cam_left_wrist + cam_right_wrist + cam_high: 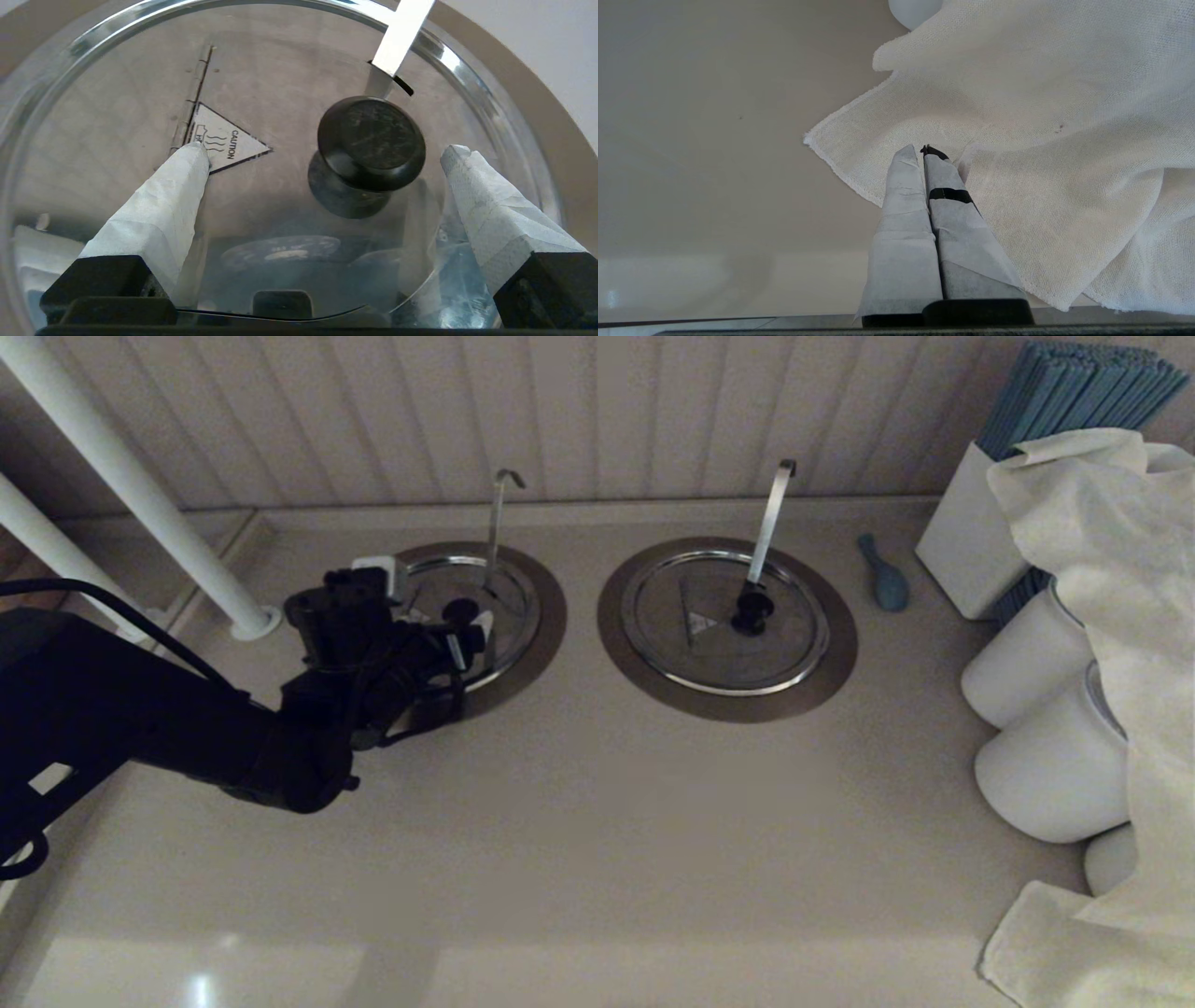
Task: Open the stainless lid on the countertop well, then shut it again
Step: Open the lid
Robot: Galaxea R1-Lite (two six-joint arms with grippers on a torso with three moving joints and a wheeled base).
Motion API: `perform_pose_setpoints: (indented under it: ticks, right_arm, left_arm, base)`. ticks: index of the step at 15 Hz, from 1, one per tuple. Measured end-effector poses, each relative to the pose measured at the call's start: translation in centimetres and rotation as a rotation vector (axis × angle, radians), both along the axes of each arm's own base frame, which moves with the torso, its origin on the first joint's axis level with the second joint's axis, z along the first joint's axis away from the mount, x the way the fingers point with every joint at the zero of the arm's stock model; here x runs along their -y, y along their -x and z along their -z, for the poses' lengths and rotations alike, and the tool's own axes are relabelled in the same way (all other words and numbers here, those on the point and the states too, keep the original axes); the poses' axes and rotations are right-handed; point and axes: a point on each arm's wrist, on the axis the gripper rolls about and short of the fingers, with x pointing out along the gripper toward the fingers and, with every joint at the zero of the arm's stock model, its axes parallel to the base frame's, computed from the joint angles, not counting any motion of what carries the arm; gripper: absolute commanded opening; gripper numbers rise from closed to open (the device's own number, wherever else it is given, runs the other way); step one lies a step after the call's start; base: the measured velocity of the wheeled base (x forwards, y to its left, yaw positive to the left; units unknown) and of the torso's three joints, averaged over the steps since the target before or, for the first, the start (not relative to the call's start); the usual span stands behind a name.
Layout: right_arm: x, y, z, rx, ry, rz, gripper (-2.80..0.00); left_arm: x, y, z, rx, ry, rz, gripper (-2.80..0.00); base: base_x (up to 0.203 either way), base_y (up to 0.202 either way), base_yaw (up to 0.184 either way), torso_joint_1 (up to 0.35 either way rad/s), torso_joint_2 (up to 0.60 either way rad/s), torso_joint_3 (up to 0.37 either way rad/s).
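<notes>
The stainless lid [513, 602] lies flat on the left countertop well, inside its wide brushed collar [551, 616]. A thin grey hooked rod [494, 527] rises behind the black knob [459, 609]. My left gripper [429, 595] hovers over this lid, open. In the left wrist view the lid [280, 70] fills the picture. The taped fingertips [196, 156] flank the knob [371, 140] without touching it, one over the caution triangle [231, 142]. My right gripper [922, 149] is shut and empty above a white cloth [1041, 116]; it is out of the head view.
The twin lid [724, 621] with a bright flat strip [770, 518] sits to the right. Beyond it are a small blue object [887, 581], a white box of blue sticks [966, 541], white cylinders [1055, 765] and draped cloth [1120, 616]. A white pole [140, 495] stands left.
</notes>
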Motion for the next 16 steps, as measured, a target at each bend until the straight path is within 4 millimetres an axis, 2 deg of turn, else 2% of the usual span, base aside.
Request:
perform_pose_setpoints:
  ticks: [16]
  right_arm:
    - [0.0, 0.0, 0.0, 0.001, 0.000, 0.000, -2.80]
  left_arm:
    - [-1.1, 0.0, -1.0, 0.027, -0.004, -0.029, 0.00]
  base:
    - [0.000, 0.000, 0.000, 0.000, 0.00, 0.000]
